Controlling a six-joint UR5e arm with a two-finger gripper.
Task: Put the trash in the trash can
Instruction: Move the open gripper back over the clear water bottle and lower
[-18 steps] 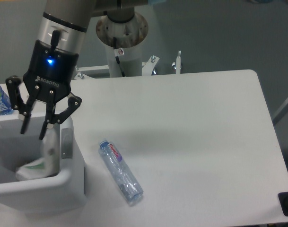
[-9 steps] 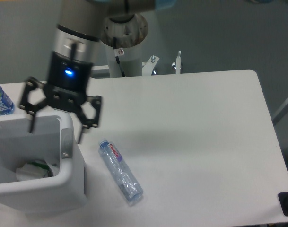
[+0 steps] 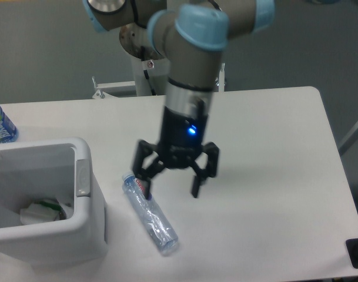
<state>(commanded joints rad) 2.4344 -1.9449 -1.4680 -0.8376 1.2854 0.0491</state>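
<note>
In the fixed camera's view, the UR5e arm is reaching down over the middle of the white table [image 3: 267, 153]; its gripper [image 3: 172, 185] is hanging with its two fingers spread wide apart and nothing between them; a blue light is glowing on the gripper body above them; the left-hand fingertip [image 3: 148, 187] in the picture is overlapping the capped end of the crushed bottle [image 3: 150, 214], though whether it is touching the plastic cannot be told; the other finger is standing off to the right, clear of the bottle.

The crushed bottle is lying flat on the table, clear plastic with a red-lettered label near its upper end, running on a slant from upper left to lower right, just beside the trash can [image 3: 87, 220] but apart from it; the trash can, a white rectangular bin with rounded corners and a thick rim, is standing at the table's left front edge; the crumpled wrapper [image 3: 42, 210], white with green print, is lying inside it at the bottom; a blue-labelled bottle [image 3: 0, 124] is standing at the far left edge of the picture, behind the can and only partly in view.
</note>
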